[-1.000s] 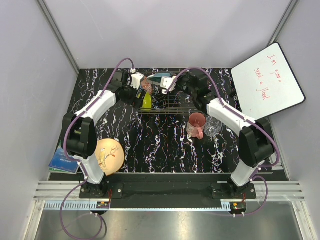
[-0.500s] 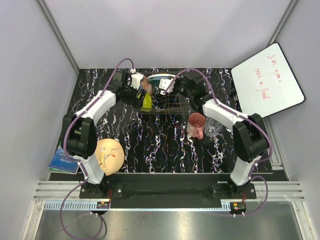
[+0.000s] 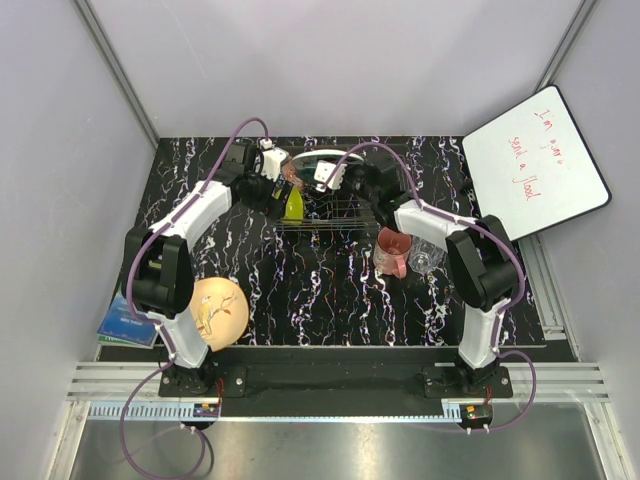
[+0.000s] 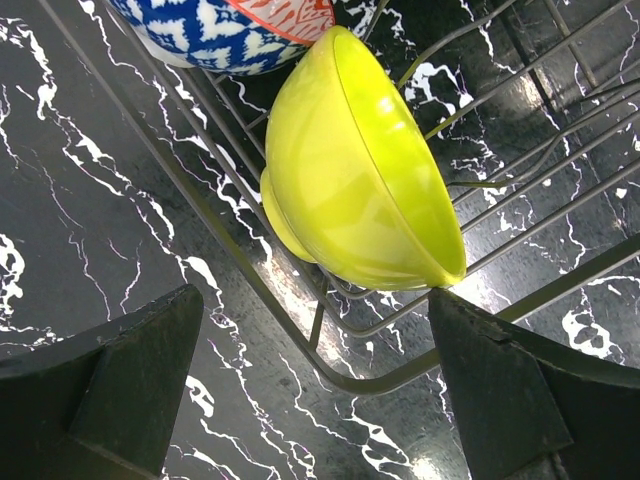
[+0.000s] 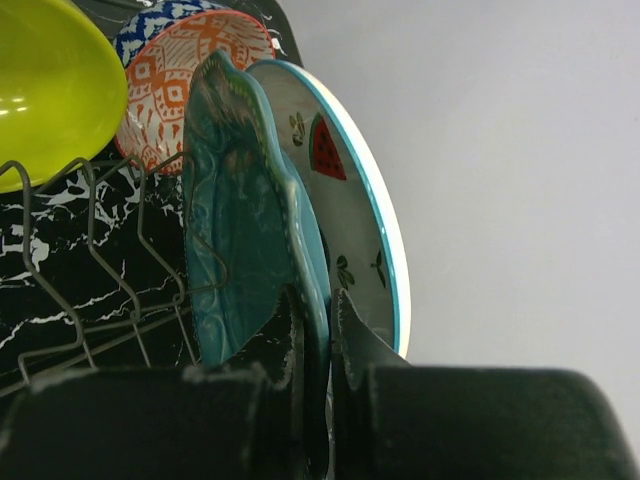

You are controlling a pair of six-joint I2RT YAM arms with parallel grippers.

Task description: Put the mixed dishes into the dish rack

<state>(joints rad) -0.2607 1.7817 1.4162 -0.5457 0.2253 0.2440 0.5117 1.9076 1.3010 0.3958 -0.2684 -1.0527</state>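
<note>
Scalloped teal plate (image 5: 235, 220) is pinched by the right gripper (image 5: 315, 300) at the far edge of the dark wire dish rack (image 3: 340, 210); left gripper (image 4: 315, 305) is spread wide.

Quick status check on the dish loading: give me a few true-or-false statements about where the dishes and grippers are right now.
1. The right gripper is shut on the teal plate. True.
2. The left gripper grips the yellow bowl. False: it is open, and the bowl leans in the dish rack.
3. The pink mug sits in the rack. False: it is on the table beside the glass.
4. The peach plate lies outside the rack, near the left arm's base. True.
</note>
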